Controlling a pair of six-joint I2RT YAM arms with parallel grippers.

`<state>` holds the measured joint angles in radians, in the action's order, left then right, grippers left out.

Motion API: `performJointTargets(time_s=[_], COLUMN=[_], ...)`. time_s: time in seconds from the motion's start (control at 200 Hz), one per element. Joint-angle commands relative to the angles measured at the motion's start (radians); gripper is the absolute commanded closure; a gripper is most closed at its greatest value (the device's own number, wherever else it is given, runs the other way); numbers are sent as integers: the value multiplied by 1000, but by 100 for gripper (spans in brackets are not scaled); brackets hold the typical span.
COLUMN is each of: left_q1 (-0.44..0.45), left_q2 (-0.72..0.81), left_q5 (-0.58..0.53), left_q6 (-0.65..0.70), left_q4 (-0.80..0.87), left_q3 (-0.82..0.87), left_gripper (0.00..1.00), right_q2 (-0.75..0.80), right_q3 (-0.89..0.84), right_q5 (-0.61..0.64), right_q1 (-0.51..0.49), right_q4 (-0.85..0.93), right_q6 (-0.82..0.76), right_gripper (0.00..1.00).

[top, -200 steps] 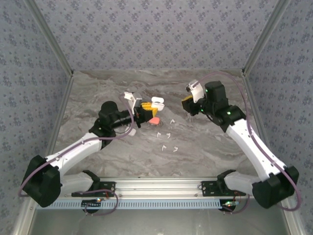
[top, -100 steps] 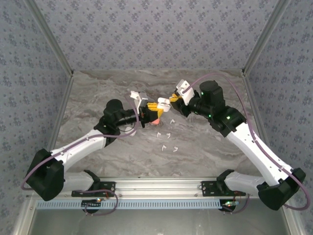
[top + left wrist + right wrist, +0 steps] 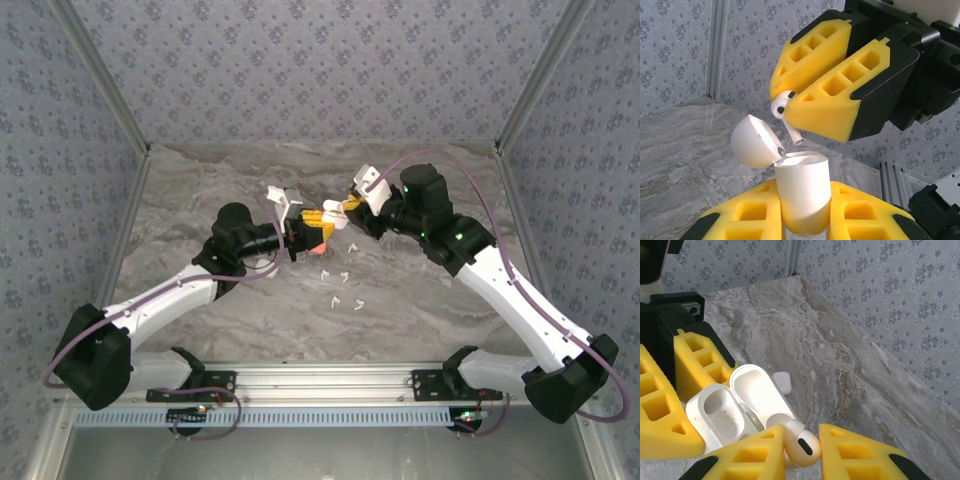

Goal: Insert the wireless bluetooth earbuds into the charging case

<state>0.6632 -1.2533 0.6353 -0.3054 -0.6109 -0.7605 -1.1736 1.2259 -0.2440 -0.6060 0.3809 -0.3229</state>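
The small white rounded charging case (image 3: 802, 192) is found clamped upright between the yellow foam faces of the left end effector (image 3: 805, 212). It is raised clear of the grey marbled desk (image 3: 430, 300), with its hinged lid (image 3: 754, 142) swung back. This posture is judged to have been chosen so that the open cavities are presented to the opposing arm. One white stemmed wireless earbud (image 3: 783, 104) is pinched by its bulb in the narrowly closed right end effector (image 3: 802, 442). Its stem is directed down toward the case mouth from just above, and it is not yet seated. The stem-first attitude is judged to suit entry into a socket. Which of the two cavities is being addressed cannot be told. Several further white earbuds (image 3: 340, 290) are noted lying loose on the desk, near the point where the arms meet, and are yet to be inserted. Fine alignment is judged necessary for the coming insertion.
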Motion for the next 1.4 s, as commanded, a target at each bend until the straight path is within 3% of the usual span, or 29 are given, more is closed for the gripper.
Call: performJointTargets(time_s=[0.0,0.505,0.645,0.939,1.209,1.394], left_q1=[6,6,6,7,7,7], left_q2=[2,2,2,3,16,82], left_q5=[13,9,12,12,-17,-84], left_q6=[-6,-9,-9,-6,18,70], left_q4=[-58,-59,-63,-62,-33,42], left_q3=[-34,-33,-32,-31,-26,1], left_gripper=[88,89,89,89,89,90], right_q2=[-2,-13,-35,-52,-21,-101], right_q3=[1,16,54,132,109,54], right_q5=[-17,-134,-226,-401,-362,-248], right_q1=[-9,-3,26,132,240,299], right_q4=[25,82,109,100,80,160], right_q6=[-7,14,67,219,360,448], right_gripper=[76,75,68,44,33,39])
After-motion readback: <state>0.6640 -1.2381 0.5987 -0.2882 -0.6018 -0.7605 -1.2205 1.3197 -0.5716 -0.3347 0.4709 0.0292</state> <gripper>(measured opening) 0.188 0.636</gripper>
